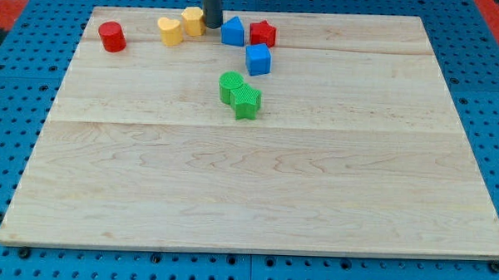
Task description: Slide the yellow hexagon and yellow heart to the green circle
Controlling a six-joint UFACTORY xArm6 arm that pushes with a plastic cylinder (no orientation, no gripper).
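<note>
Jaws do not exist on this arm, so nothing spreads or pinches: it ends in a straight dark rod, and my tip [213, 26] rests on the board at the view's top, in the gap between the yellow hexagon and a blue block.

Nearest the view's bottom, the pale wooden board [256, 198] lies bare, its planks showing fine grain and faint seams, set on a blue perforated base [8, 148]. Further up, near the middle, sits the ridged green circle block [230, 86], touching a ridged green star-like block [247, 102] at its lower right. Above these, to the right, stands a smooth blue cube [258, 59].

In the far row, from the view's left: a red cylinder [112, 36] well apart from the rest; the yellow heart-shaped block [170, 30]; the yellow hexagon block [194, 21] touching the heart's upper right; then my tip just beside the hexagon's right edge; a blue block with a peaked top [232, 31] just right of the tip; and a red angular block [262, 32], its exact shape hard to tell, against the blue one. Both yellow blocks lie up and left of the green circle, well apart from it.
</note>
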